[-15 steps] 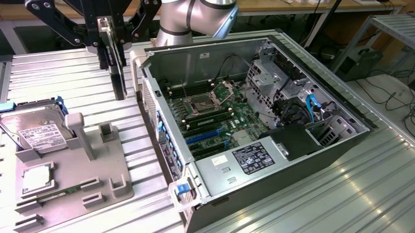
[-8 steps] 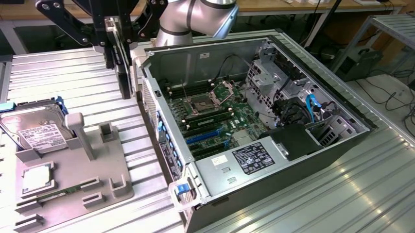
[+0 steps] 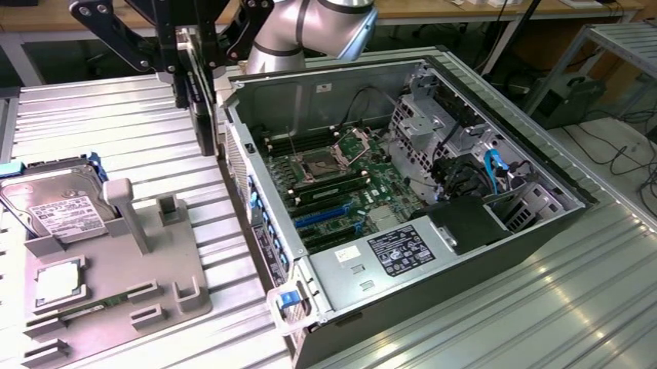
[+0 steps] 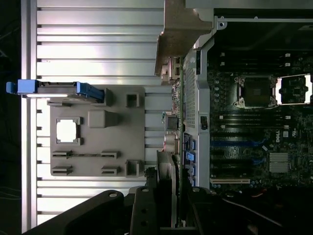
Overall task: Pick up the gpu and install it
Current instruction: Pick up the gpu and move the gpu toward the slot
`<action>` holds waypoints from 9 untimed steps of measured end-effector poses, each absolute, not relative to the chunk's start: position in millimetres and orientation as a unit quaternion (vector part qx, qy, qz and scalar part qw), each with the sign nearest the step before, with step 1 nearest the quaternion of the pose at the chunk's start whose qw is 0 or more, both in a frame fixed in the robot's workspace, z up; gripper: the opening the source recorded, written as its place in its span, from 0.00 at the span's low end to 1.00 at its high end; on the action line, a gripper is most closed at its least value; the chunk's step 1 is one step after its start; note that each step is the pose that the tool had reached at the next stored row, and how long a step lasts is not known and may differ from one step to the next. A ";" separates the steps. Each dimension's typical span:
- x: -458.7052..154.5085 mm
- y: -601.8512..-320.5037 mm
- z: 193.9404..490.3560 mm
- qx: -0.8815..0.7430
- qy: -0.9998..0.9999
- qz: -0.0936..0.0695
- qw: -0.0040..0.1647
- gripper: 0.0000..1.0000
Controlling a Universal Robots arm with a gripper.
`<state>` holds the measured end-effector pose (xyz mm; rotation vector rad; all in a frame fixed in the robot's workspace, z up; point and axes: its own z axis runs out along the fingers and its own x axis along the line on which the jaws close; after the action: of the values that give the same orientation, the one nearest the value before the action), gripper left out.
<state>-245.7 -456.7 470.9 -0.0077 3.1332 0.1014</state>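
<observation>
Exterior view's left has a grey tray (image 3: 154,257) with a hard drive (image 3: 54,206) leaning in it, well apart from the work and no real hazard. Just to the right, the gripper (image 3: 200,84) hangs over the ribbed table (image 3: 123,123) with its jaws closed on the gpu (image 3: 208,127). The card is held on edge, clear of the table, outside the case (image 3: 462,307) and close beside its rear wall (image 3: 238,154). That closeness is the first risk, I judge: a sideways move into the case before the card's lower edge clears the wall's rim would knock the card and twist it in the grip. A thin board held only near its top could also swing or slip, and then it would reach the board crooked. Further right lies the motherboard (image 3: 380,184), with the blue slots (image 3: 323,215) near the rear wall. If the card comes down tilted or off the slot line, its edge contacts could bind or bend, and its bracket could catch on the rear openings. The open processor socket (image 3: 313,165) sits close to the slots, so a stray lower corner might strike it. At the far right, loose blue cables (image 3: 495,173) look clear of the slots.
</observation>
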 end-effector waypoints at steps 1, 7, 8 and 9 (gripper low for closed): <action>-244.9 -456.7 470.9 -0.002 0.999 0.032 0.003 0.27; -241.3 -456.7 470.6 -0.002 0.999 0.032 0.003 0.27; -240.6 -456.7 470.6 -0.002 0.999 0.032 0.003 0.27; -240.0 -456.7 470.6 -0.002 0.999 0.032 0.003 0.27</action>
<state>-240.0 -456.7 470.6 -0.0078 3.1332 0.1013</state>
